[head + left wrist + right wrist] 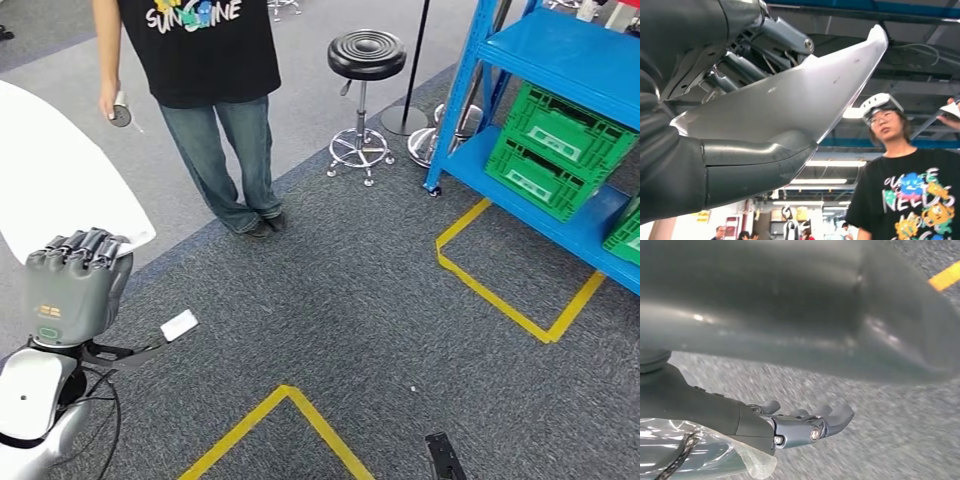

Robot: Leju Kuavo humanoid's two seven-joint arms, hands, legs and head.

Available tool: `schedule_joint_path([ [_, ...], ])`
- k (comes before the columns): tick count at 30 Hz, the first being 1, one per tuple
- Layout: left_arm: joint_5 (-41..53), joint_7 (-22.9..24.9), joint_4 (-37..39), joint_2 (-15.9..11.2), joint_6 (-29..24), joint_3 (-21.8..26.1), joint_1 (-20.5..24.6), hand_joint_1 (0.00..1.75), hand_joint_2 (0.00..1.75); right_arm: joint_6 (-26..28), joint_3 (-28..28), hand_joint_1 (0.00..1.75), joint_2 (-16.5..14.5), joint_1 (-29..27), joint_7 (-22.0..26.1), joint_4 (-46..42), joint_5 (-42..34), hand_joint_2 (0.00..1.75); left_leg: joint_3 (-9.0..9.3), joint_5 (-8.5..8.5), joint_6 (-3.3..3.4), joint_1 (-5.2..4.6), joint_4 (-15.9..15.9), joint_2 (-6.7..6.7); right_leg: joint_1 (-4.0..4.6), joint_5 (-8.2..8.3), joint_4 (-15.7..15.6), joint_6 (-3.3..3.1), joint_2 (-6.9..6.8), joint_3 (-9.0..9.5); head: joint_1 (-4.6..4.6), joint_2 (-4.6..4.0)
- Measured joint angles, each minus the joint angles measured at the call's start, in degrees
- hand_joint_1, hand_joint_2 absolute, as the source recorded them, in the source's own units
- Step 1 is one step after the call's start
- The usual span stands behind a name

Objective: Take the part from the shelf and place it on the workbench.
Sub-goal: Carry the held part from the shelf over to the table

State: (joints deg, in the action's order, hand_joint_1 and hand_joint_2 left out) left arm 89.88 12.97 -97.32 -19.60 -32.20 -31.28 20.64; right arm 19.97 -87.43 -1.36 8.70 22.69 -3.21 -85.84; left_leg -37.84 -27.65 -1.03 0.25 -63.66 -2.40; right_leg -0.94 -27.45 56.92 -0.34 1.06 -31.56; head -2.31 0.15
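Part in our left hand, gripped at its edge, carried over carpet.
We keep it level, clear of the person; right hand: empty.

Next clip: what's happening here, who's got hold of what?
The robot's left hand grips a large white curved part, raised in front of it. Its right hand hangs over the grey carpet with nothing in it, fingers apart. A person in a black T-shirt stands close by with a small round object in one hand. The blue shelf with green crates is off to the right.
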Motion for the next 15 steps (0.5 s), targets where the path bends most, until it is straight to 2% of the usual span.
schedule_joint_path([
  [1, 0.00, -1.02, 0.28, 0.17, -0.69, -0.01, -0.32, 1.75, 1.75, -0.53, 0.02, 0.00, 0.02, -0.09, 0.39, 0.01, 0.00, 0.00, -1.84, -1.73, -0.24, 0.14, -3.77, 1.30, 0.07, -0.13, -0.03, -0.13, -0.76, 0.12, 0.14, 0.00],
  [2, 0.00, -2.08, 0.66, 0.37, -1.48, 0.02, -0.84, 1.75, 1.75, -0.96, 0.04, 0.00, 0.02, -0.20, 0.61, 0.02, -0.01, 0.00, -3.63, -3.06, -0.44, 0.32, -7.33, 1.87, 0.13, -0.26, -0.01, -0.16, -1.56, 0.19, 0.14, 0.00],
  [3, 0.00, -3.14, 1.09, 0.59, -2.24, 0.09, -1.47, 1.75, 1.75, -1.21, 0.09, 0.00, 0.03, -0.30, 0.65, 0.02, -0.01, 0.00, -4.72, -3.48, -0.58, 0.46, -9.44, 2.08, 0.16, -0.41, 0.01, -0.14, -2.36, 0.28, 0.14, 0.00],
  [4, 0.00, -4.14, 1.49, 0.84, -2.84, 0.24, -2.04, 1.75, 1.75, -1.28, 0.18, 0.00, 0.03, -0.39, 0.60, 0.01, 0.00, 0.00, -4.78, -2.84, -0.65, 0.53, -9.46, 2.20, 0.17, -0.57, 0.02, -0.07, -3.16, 0.41, 0.15, 0.00],
  [5, 0.00, -5.02, 1.83, 1.13, -3.22, 0.46, -2.48, 1.75, 1.75, -1.30, 0.31, 0.00, 0.03, -0.46, 0.54, 0.01, 0.00, 0.00, -3.63, -1.20, -0.63, 0.55, -7.14, 2.49, 0.18, -0.76, 0.03, 0.03, -3.97, 0.61, 0.15, 0.00],
  [6, -0.01, -5.63, 2.04, 1.40, -3.31, 0.71, -2.71, 1.75, 1.75, -1.34, 0.43, 0.00, 0.03, -0.49, 0.48, 0.00, 0.00, 0.00, -1.58, 0.90, -0.54, 0.51, -3.14, 3.37, 0.20, -1.00, 0.04, 0.17, -4.72, 0.89, 0.15, 0.00],
  [7, -0.01, -5.96, 2.15, 1.60, -3.20, 0.94, -2.74, 1.75, 1.75, -1.39, 0.53, 0.00, 0.08, -0.51, 0.39, 0.02, 0.00, 0.00, 0.45, 2.30, -0.33, 0.19, 0.73, 4.89, 0.34, -1.24, 0.03, 0.39, -5.42, 1.15, 0.17, 0.00],
  [8, -0.02, -6.07, 2.19, 1.72, -2.89, 1.13, -2.66, 1.75, 1.75, -1.43, 0.58, 0.00, 0.16, -0.51, 0.22, 0.04, 0.00, 0.00, 1.97, 3.20, 0.03, -0.07, 3.72, 6.03, 0.51, -1.49, 0.04, 0.65, -6.03, 1.36, 0.15, 0.00],
  [9, -0.02, -5.93, 2.16, 1.73, -2.44, 1.25, -2.58, 1.75, 1.75, -1.46, 0.61, 0.00, 0.26, -0.52, -0.05, 0.06, 0.00, 0.00, 2.71, 3.39, 0.41, -0.35, 5.29, 6.77, 0.68, -1.70, 0.03, 0.95, -6.64, 1.56, 0.15, 0.00],
  [10, -0.02, -5.72, 2.06, 1.66, -1.94, 1.34, -2.63, 1.75, 1.75, -1.51, 0.62, 0.00, 0.36, -0.54, -0.43, 0.08, 0.00, 0.00, 2.76, 3.09, 0.82, -0.62, 5.58, 6.77, 0.83, -1.87, -0.02, 1.23, -7.25, 1.74, 0.16, 0.00],
  [12, -0.03, -5.47, 1.46, 1.46, -1.23, 1.77, -3.28, 1.75, 1.75, -1.64, 0.63, 0.00, 0.41, -0.58, -1.30, 0.09, 0.02, 0.00, 2.74, 3.18, 1.55, -0.55, 5.84, 5.20, 0.74, -2.33, -0.09, 1.83, -8.18, 2.07, 0.17, 0.00],
  [13, -0.04, -5.55, 0.98, 1.45, -1.10, 2.09, -3.69, 1.75, 1.75, -1.71, 0.62, 0.00, 0.40, -0.58, -1.67, 0.10, 0.03, 0.00, 2.87, 3.24, 1.92, -0.44, 6.03, 4.54, 0.62, -2.95, 0.46, 2.07, -7.48, 1.92, 0.12, 0.00],
  [14, -0.04, -5.69, 0.51, 1.47, -1.06, 2.39, -3.99, 1.75, 1.75, -1.73, 0.60, 0.00, 0.40, -0.60, -1.93, 0.13, 0.04, 0.00, 3.01, 3.34, 2.29, -0.31, 6.23, 3.87, 0.50, -4.08, 2.18, 2.26, -6.06, 1.20, 0.00, 0.00],
  [15, -0.03, -5.83, 0.15, 1.56, -1.06, 2.60, -4.22, 1.75, 1.75, -1.74, 0.58, 0.00, 0.40, -0.68, -2.10, 0.15, 0.05, 0.00, 3.12, 3.40, 2.61, -0.19, 6.35, 3.18, 0.39, -5.72, 5.29, 2.36, -4.20, -0.30, -0.17, 0.00],
])
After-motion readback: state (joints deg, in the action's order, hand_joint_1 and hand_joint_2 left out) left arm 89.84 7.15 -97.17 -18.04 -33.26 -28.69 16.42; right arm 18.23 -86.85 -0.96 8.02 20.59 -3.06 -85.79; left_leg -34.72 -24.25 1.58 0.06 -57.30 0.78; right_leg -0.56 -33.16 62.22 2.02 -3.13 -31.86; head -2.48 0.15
